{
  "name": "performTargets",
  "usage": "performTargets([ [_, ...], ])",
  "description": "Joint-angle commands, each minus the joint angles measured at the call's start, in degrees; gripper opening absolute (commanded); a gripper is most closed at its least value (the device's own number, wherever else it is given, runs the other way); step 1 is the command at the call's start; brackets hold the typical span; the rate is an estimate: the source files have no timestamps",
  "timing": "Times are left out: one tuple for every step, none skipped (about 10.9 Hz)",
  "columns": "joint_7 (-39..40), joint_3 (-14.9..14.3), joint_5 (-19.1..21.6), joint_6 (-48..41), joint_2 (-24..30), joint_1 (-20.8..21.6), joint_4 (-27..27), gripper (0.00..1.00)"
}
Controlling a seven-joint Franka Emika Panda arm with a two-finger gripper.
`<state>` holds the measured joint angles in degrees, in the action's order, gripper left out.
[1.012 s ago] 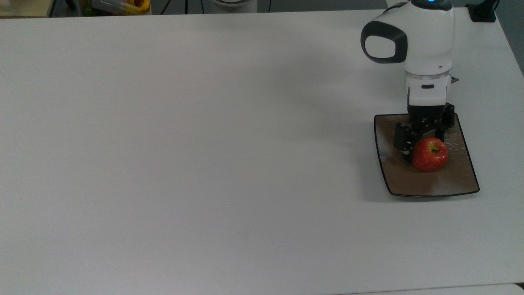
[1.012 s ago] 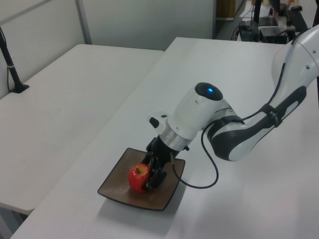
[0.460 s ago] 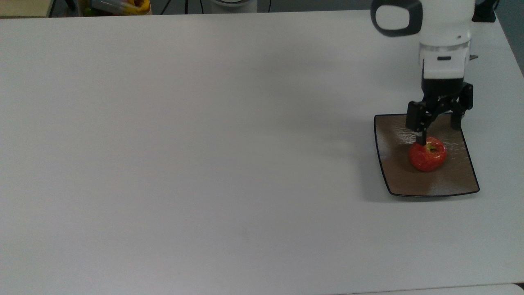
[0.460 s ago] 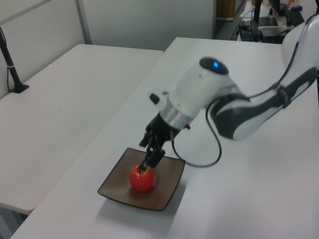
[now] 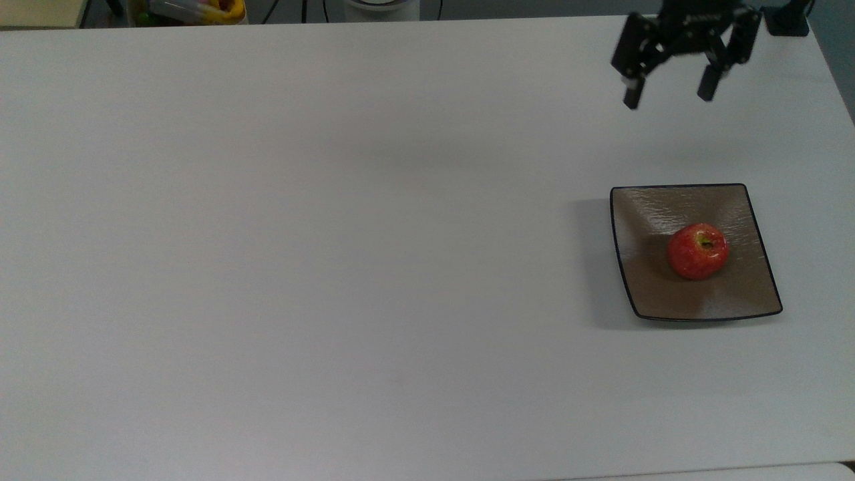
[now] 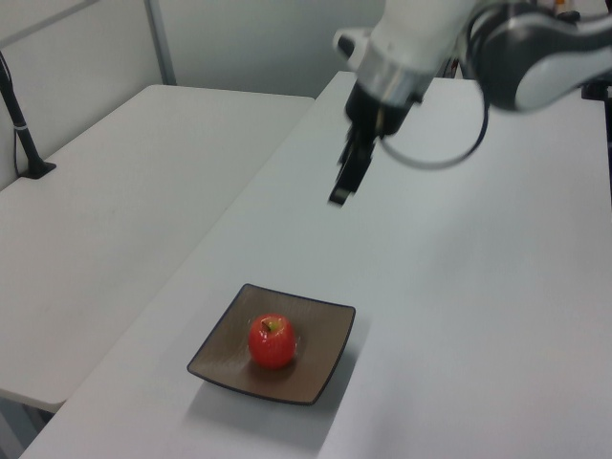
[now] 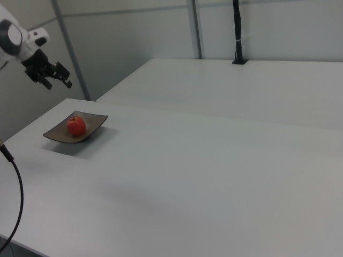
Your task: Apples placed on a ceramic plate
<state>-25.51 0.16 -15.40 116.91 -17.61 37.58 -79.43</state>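
Apple centred on ceramic plate near table edge, end effector open, well above.

Arm cut by top edge

- The gripper hangs near the top view's upper right corner, its two black fingers spread well apart and pointing down, with nothing between them.
- In the left view the gripper sits high in the air, fingers stacked in line, tips aimed down and slightly toward the left view's left.
- The white wrist slants up to the left view's right into a grey-and-white arm link.
- In the right view the gripper is raised at the right view's upper left.
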Motion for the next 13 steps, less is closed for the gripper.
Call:
performTargets([
  [-0.86, 0.46, 11.84, -16.74, 12.93, -8.01, -6.00, 1.00],
  [-0.43, 0.89, 13.71, -20.98, 15.30, -11.44, -6.08, 1.00],
  [0.27, 1.94, 14.68, -24.15, 17.85, -14.60, -7.21, 1.00],
  [1.06, 2.82, 14.78, -27.92, 20.23, -17.68, -8.71, 1.00],
  [1.94, 4.05, 14.78, -31.70, 21.99, -21.11, -10.03, 1.00],
  [2.21, 4.24, 15.30, -32.70, 23.84, -23.92, -11.34, 1.00],
  [2.48, 4.24, 17.31, -32.79, 25.16, -26.56, -12.31, 1.00],
  [4.83, 4.24, 18.72, -32.88, 25.61, -28.50, -13.19, 1.00],
  [8.16, 4.24, 18.82, -32.71, 25.61, -29.57, -13.72, 1.00],
  [10.11, 4.15, 18.91, -31.84, 25.44, -30.62, -14.34, 1.00],
  [12.82, 4.15, 18.83, -28.70, 24.65, -31.07, -14.87, 1.00],
  [17.64, 3.98, 18.82, -24.84, 24.12, -31.16, -16.09, 1.00],
  [22.90, 3.45, 18.91, -21.93, 22.81, -31.07, -16.36, 1.00],
])
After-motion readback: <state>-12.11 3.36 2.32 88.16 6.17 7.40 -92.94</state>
